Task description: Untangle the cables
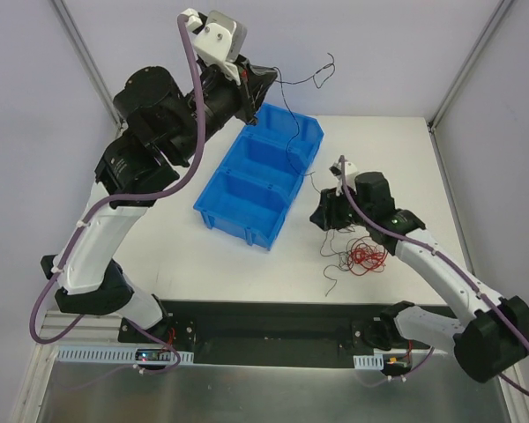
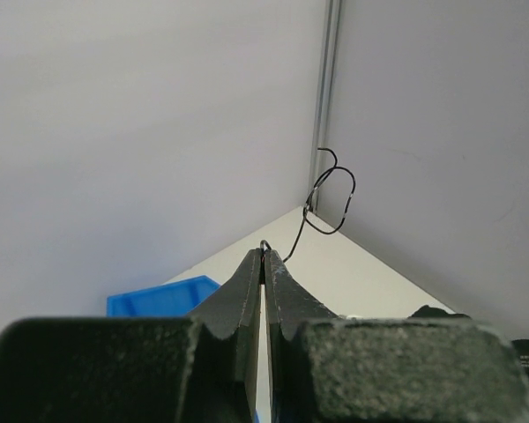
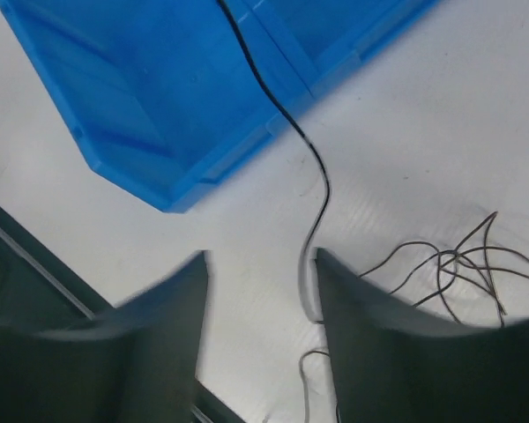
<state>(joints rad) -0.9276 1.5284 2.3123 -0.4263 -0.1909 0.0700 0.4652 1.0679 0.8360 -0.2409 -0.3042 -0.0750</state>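
While your left gripper (image 2: 264, 258) pinches a black cable (image 3: 324, 181) at upper centre, right gripper (image 3: 260, 308) agape, you'd best draw it from the tangle (image 1: 366, 257).

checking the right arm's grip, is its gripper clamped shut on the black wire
No, the right gripper is open, and the black wire runs loose through the gap.

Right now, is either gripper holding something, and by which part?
The left gripper pinches a black wire near its curly end. The right gripper is open, holding nothing.
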